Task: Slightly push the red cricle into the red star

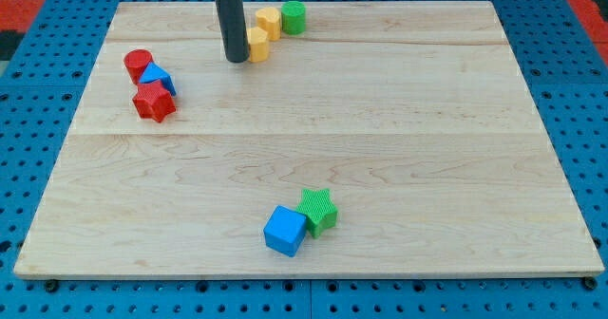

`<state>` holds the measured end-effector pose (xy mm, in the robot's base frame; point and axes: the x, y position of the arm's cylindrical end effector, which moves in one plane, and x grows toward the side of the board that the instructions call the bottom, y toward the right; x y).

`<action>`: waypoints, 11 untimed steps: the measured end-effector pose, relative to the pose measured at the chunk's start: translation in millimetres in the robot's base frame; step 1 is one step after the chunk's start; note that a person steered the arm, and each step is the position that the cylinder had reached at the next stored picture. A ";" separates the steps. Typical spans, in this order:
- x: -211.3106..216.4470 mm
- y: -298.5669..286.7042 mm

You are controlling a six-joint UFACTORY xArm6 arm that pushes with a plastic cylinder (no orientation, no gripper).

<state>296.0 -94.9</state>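
A pale wooden board (380,148) lies on a blue perforated surface (38,82), with red at the top corners.

Rod upright, my tip (237,60) down near view's top-left.

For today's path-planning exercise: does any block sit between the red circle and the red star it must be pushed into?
Yes. A small blue block sits wedged between the red circle and the red star, touching both. My tip is off to the view's right, beside a yellow block.
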 end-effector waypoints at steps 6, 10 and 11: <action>-17.2 -47.0; 29.1 -131.3; 69.4 -127.8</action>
